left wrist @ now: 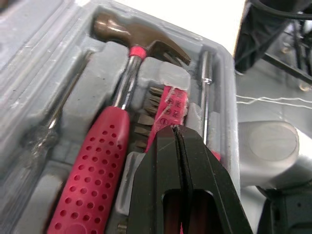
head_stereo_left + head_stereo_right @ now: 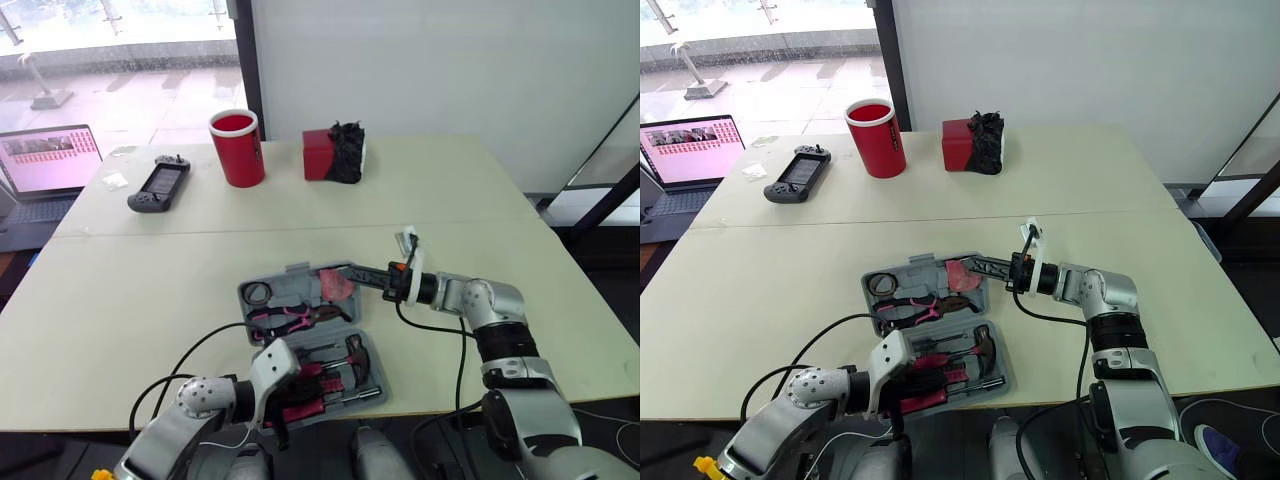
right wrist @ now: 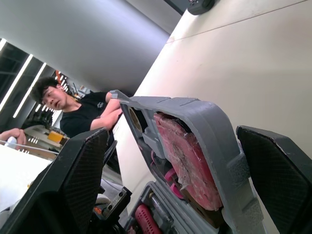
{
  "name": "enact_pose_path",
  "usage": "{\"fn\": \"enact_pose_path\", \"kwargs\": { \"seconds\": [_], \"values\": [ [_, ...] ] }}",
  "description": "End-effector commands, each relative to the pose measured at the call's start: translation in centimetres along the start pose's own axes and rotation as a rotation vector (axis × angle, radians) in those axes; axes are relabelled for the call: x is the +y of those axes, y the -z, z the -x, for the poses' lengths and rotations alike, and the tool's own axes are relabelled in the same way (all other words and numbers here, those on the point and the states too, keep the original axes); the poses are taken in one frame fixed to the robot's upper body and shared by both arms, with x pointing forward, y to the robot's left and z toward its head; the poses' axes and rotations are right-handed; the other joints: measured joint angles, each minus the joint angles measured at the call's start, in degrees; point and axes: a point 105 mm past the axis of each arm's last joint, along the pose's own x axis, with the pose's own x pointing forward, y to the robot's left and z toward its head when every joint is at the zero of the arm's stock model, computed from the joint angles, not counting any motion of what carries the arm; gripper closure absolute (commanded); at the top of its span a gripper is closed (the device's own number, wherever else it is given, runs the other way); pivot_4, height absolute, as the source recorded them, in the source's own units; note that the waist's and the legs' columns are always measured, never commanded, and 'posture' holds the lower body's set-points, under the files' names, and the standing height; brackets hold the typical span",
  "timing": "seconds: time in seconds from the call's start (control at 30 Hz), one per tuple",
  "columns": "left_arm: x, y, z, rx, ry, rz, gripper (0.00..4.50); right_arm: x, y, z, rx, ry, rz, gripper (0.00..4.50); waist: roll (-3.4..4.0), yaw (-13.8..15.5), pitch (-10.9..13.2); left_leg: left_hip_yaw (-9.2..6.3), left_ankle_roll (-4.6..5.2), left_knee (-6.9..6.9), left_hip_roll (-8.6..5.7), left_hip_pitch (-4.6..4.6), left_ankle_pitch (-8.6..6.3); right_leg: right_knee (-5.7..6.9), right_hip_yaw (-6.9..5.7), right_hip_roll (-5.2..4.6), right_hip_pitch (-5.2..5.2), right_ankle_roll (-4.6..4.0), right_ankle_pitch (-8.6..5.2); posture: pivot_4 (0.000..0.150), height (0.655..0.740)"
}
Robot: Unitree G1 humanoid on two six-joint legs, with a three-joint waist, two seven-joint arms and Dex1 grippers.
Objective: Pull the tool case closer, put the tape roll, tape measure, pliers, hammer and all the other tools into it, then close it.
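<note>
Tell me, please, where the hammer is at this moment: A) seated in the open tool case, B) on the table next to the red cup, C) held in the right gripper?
A: the hammer lies in a moulded slot of the grey tool case.

Head looks down; wrists (close) share case (image 3: 214,122).

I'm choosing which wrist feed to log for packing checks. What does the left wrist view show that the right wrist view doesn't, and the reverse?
Left wrist view, not the right: the hammer with its head, the bit rack, and the left claw shut just over them. Right wrist view, not the left: the right claw open astride the case's raised rim, a worn pink round tool inside, and a person beyond. Both: the grey tool case.
</note>
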Motion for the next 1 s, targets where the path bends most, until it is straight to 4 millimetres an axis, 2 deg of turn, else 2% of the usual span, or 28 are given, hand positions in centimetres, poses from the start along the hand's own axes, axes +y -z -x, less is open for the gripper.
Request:
{"fn": "enact_pose_path", "kwargs": {
  "seconds": [0.03,0.2,0.27,0.4,0.57,0.7,0.8,1.0],
  "values": [
    [1.6,-1.9,2.2,-0.076,-0.085,-0.005,4.5,1.4,-0.7,-0.2,0.001,-0.067,0.055,0.07,-0.01,0.0,0.0,0.0,0.0,0.0,0.0,0.0,0.0,0.0,0.0,0.0,0.0,0.0,0.0,0.15,0.74],
    [3.3,-3.4,5.4,-0.173,-0.134,0.04,4.5,1.6,-0.6,0.0,0.016,-0.075,0.068,0.07,-0.02,0.1,0.0,0.0,0.0,0.01,0.0,-0.03,0.0,-0.01,0.0,-0.01,-0.03,-0.03,0.0,0.15,0.74],
    [3.3,-3.5,6.9,-0.183,-0.138,0.052,4.5,1.7,-0.5,0.2,0.032,-0.08,0.077,0.07,-0.03,0.0,0.0,0.0,-0.01,0.0,0.0,-0.06,0.0,-0.04,0.0,-0.01,-0.06,-0.03,0.0,0.15,0.74],
    [3.0,-2.6,9.9,-0.151,-0.142,0.08,4.5,2.2,-0.1,0.6,0.07,-0.094,0.11,0.07,-0.01,0.0,0.0,0.0,-0.01,-0.12,0.0,-0.15,0.0,-0.05,0.0,-0.02,-0.2,0.01,-0.02,0.15,0.74],
    [3.2,-1.1,14.0,-0.129,-0.179,0.175,4.5,3.4,0.4,1.9,0.097,-0.128,0.133,0.07,0.01,0.9,0.0,0.01,-0.01,-0.04,0.01,-0.69,0.0,-0.01,-0.01,-0.02,-0.74,0.0,-0.02,0.15,0.74],
    [3.4,-0.4,15.7,-0.093,-0.202,0.178,4.5,4.6,0.6,3.3,0.107,-0.146,0.157,0.07,0.0,1.4,0.1,0.01,-0.01,0.0,0.0,-0.78,0.0,-0.06,-0.01,-0.04,-0.79,-0.06,-0.04,0.15,0.74],
    [4.8,-0.1,17.4,-0.06,-0.264,0.152,4.5,5.8,0.6,5.4,0.113,-0.147,0.171,0.07,0.0,1.8,0.1,0.01,-0.02,0.08,-0.01,-0.82,-0.01,-0.07,-0.01,-0.05,-0.81,-0.12,-0.03,0.15,0.74],
    [6.0,-0.5,18.3,-0.044,-0.287,0.108,4.5,7.4,1.1,8.0,0.149,-0.115,0.215,0.07,-0.04,2.6,0.1,0.09,-0.04,0.22,0.0,-0.83,-0.02,-0.11,-0.01,-0.08,-0.84,-0.21,0.03,0.15,0.74]
  ]
}}
